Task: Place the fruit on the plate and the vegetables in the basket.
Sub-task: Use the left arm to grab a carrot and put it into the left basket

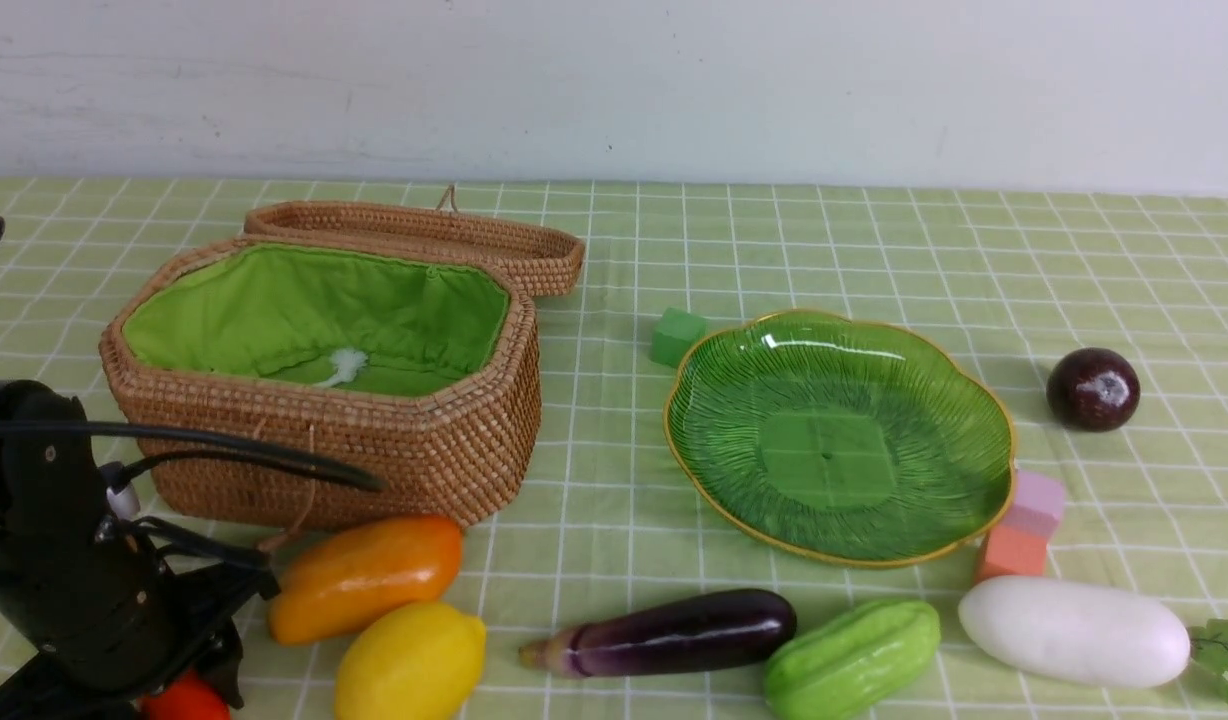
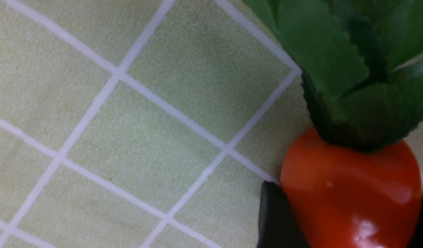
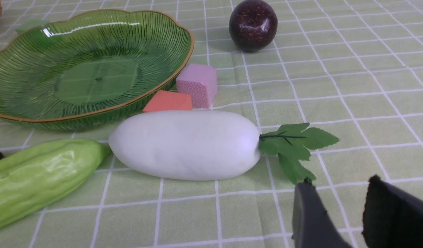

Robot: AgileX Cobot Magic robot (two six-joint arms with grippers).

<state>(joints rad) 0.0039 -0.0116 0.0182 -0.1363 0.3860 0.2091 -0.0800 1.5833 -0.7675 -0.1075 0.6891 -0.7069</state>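
Observation:
My left gripper (image 2: 346, 191) is shut on the red-orange vegetable (image 2: 335, 220) just below its green leaves (image 2: 328, 58), low over the cloth at the front left, where the vegetable (image 1: 184, 700) peeks out under the arm. Beside it lie the mango (image 1: 364, 575) and lemon (image 1: 409, 665), in front of the open basket (image 1: 444, 440). The empty plate (image 1: 694, 370) sits mid-right, the dark purple ball (image 1: 1093, 389) to its right. Eggplant (image 1: 674, 630), gourd (image 1: 854, 655) and radish (image 1: 1074, 630) lie along the front. My right gripper (image 3: 339, 180) hangs open near the radish's leaves (image 3: 294, 144).
A green foam cube (image 1: 677, 335) stands behind the plate; a pink cube (image 1: 1036, 503) and an orange cube (image 1: 1012, 552) touch its right front rim. The basket's lid (image 1: 424, 235) lies folded back behind it. A black cable (image 1: 224, 450) crosses in front of the basket.

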